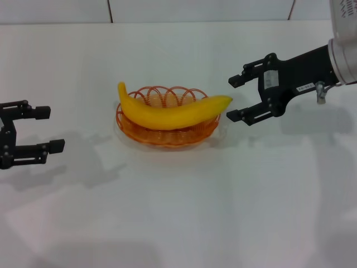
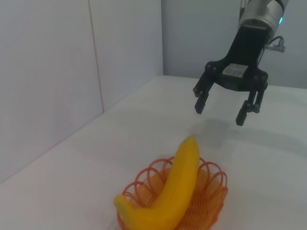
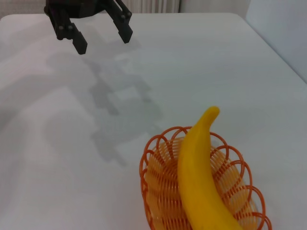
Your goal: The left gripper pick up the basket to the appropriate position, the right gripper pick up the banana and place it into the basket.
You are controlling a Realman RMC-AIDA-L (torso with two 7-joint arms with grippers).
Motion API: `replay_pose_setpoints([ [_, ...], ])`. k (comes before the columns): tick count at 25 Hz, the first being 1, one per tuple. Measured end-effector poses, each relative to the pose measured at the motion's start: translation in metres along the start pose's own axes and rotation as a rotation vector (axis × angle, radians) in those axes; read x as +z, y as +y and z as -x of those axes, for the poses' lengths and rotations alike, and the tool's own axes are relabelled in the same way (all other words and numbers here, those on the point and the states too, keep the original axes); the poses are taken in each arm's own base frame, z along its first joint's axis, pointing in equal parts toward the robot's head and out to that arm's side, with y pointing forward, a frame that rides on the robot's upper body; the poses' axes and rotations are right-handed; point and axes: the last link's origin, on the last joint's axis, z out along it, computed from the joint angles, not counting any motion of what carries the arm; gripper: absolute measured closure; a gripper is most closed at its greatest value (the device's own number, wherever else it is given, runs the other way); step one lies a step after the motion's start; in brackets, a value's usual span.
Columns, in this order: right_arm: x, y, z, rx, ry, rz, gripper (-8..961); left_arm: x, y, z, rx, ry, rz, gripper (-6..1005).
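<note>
The yellow banana (image 1: 170,113) lies lengthwise in the orange wire basket (image 1: 142,131), which rests on the white table at the centre; its ends stick out over the rim. The banana (image 2: 180,182) and basket (image 2: 211,194) also show in the left wrist view, and the banana (image 3: 199,177) and basket (image 3: 156,187) in the right wrist view. My right gripper (image 1: 234,98) is open and empty, just right of the banana's tip, a little above the table; it also shows in the left wrist view (image 2: 219,111). My left gripper (image 1: 48,129) is open and empty at the far left, apart from the basket; it also shows in the right wrist view (image 3: 103,40).
The white table (image 1: 178,212) stretches around the basket. A pale wall with dark seams (image 1: 110,10) runs along the table's back edge.
</note>
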Motion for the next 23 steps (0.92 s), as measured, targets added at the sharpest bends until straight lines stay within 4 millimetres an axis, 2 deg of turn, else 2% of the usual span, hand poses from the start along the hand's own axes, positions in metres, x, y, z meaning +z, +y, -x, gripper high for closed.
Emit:
replay_pose_setpoints([
  [9,0.003,0.002,-0.001,0.004,-0.005,0.0,180,0.004,0.001,0.0,0.002,0.002,0.002,228],
  [17,-0.002,0.001,-0.002,0.06,-0.1,-0.073,180,0.014,0.0,-0.006,0.038,0.135,-0.032,228],
  [23,-0.009,-0.005,-0.006,0.118,-0.196,-0.191,180,0.022,-0.007,-0.007,0.035,0.295,-0.137,228],
])
